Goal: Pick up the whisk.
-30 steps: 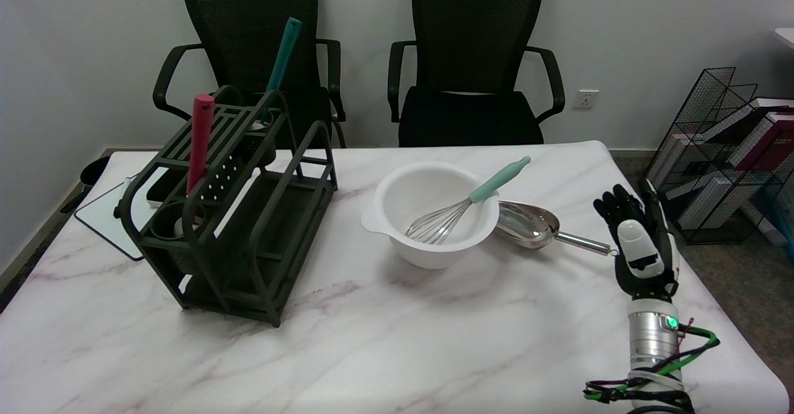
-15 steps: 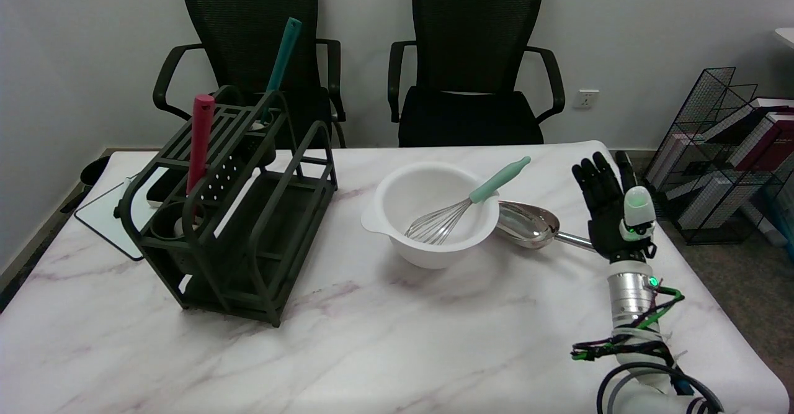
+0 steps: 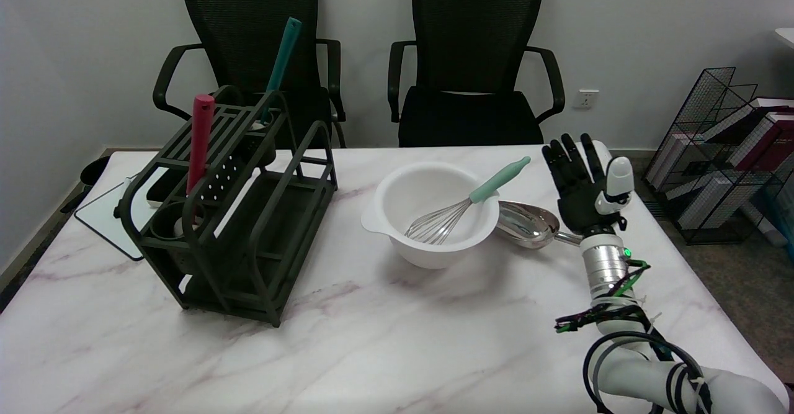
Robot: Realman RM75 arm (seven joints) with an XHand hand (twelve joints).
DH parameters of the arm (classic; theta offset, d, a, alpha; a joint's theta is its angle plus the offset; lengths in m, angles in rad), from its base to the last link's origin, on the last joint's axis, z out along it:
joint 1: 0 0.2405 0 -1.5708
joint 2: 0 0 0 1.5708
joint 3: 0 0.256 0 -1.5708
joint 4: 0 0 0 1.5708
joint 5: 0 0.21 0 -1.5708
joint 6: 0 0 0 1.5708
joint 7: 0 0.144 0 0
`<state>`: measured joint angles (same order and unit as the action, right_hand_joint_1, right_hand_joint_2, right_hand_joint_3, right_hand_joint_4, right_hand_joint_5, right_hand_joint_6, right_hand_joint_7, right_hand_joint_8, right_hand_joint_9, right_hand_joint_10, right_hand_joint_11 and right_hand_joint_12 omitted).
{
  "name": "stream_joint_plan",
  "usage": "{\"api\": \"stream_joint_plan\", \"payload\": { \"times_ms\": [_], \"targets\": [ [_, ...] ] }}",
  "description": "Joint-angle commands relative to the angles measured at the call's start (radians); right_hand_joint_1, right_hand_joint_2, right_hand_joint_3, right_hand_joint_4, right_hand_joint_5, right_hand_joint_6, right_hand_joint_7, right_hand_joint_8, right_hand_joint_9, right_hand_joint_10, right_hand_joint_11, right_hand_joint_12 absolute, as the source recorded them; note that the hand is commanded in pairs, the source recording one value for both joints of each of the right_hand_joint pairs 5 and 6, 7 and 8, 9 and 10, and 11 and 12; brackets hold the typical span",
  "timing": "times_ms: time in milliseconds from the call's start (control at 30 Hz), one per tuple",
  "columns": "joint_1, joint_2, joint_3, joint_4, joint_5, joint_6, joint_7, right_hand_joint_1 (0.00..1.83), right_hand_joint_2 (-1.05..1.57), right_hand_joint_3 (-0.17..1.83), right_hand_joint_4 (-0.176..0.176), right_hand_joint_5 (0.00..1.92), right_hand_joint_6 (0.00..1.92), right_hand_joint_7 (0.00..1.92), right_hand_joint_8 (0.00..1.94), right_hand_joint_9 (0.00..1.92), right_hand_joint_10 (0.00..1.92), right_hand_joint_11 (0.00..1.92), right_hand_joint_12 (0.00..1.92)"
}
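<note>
The whisk lies tilted in the white bowl, off to the left of the right hand and a little nearer the camera than its fingertips. Its wire head rests down inside the bowl, and its pale green handle leans over the bowl's right rim, pointing up and toward the hand. The handle's tip is the part closest to the hand, near it but with a clear gap between them.

The right hand is raised above the table, fingers spread apart and pointing up and away, the palm side turned toward the camera. It holds nothing and touches nothing. The white-tipped thumb stands apart on the hand's right side.

Just below and left of the hand, between it and the bowl, a metal scoop lies on the marble table. Its bowl end sits right beside the white bowl, perhaps touching it, though the view does not settle that. The scoop's handle runs toward the wrist and passes behind it.

Far to the left of the hand stands a dark green rack, with a red-handled utensil and a teal-handled utensil upright in it. Beyond the hand, behind the table, are two black chairs, and to its right a wire rack of books
</note>
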<state>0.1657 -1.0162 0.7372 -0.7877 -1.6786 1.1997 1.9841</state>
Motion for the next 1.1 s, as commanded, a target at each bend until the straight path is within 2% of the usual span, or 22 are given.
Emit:
{"api": "stream_joint_plan", "payload": {
  "times_ms": [33, 300, 333, 367, 400, 1100],
  "targets": [
    [0.084, -0.013, -0.010, 0.036, -0.049, -0.197, 0.076, 0.91, -0.11, 0.63, 0.000, 0.00, 0.00, 0.36, 0.36, 0.43, 0.43, 0.41, 0.41],
    [0.109, -0.013, -0.017, 0.053, -0.037, -0.212, 0.065, 0.92, -0.13, 0.64, 0.000, 0.00, 0.00, 0.35, 0.35, 0.42, 0.42, 0.40, 0.40],
    [0.120, -0.014, 0.049, 0.039, -0.173, -0.167, 0.185, 0.92, -0.13, 0.64, 0.000, 0.00, 0.00, 0.35, 0.35, 0.42, 0.42, 0.39, 0.39],
    [0.120, -0.014, 0.031, 0.034, -0.148, -0.184, 0.158, 0.92, -0.13, 0.64, 0.000, 0.00, 0.00, 0.35, 0.35, 0.42, 0.42, 0.39, 0.39],
    [0.115, -0.015, -0.018, 0.035, -0.062, -0.221, 0.076, 0.92, -0.13, 0.64, 0.000, 0.00, 0.00, 0.35, 0.35, 0.42, 0.42, 0.39, 0.39],
    [0.121, -0.063, -0.044, 0.023, -0.109, -0.272, 0.076, 0.91, -0.07, 0.64, 0.000, 0.00, 0.00, 0.37, 0.37, 0.44, 0.44, 0.44, 0.44]
  ]
}}
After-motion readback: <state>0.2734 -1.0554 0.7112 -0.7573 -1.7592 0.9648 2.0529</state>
